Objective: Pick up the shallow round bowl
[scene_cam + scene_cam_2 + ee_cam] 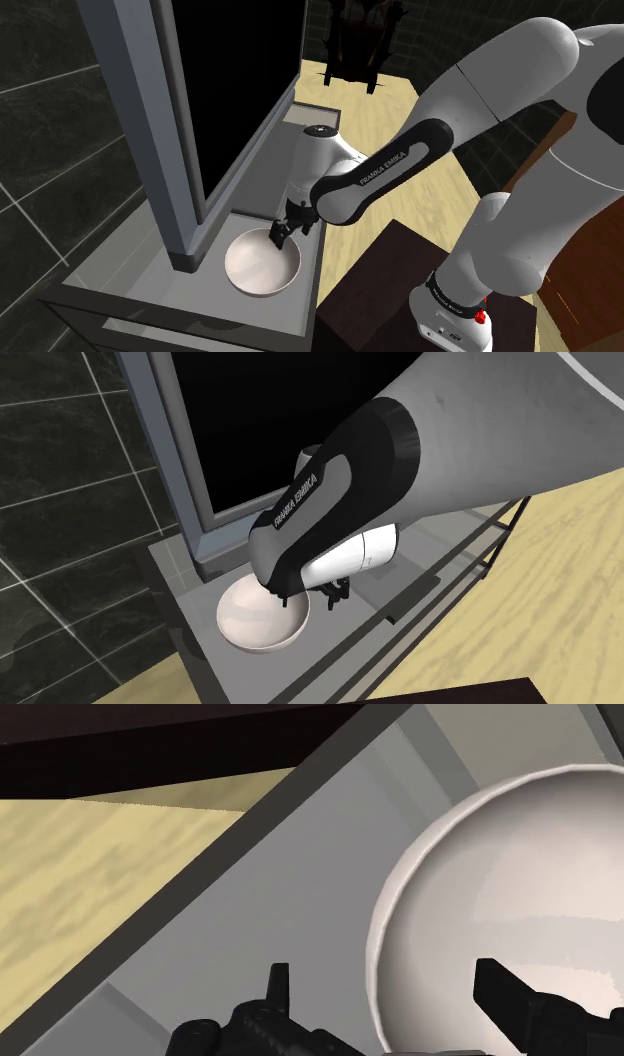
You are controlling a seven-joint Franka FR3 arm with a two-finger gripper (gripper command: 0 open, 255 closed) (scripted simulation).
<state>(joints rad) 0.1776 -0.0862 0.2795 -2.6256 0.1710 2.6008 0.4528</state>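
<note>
Writing: "FRANKA EMIKA" in white letters on the white arm's dark link (385,160), seen in shoulder + 2nd ext. views.
Arm: bent down, black two-finger gripper (283,232) at the edge of the white shallow round bowl (262,265).
Fingers: spread apart, pinched nothing.
Wrist view: rim was betw. fingers (495,979), one over the bowl's inside, one over the shelf.
Bowl: sat on grey flat shelf (150,290), beside tall grey frame (140,120).

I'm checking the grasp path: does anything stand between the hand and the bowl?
Nothing visible does. The open hand sits at the rim of the bowl, one finger over the inside, the other over the grey shelf outside. The tall frame stands beside the bowl, not between them.
</note>
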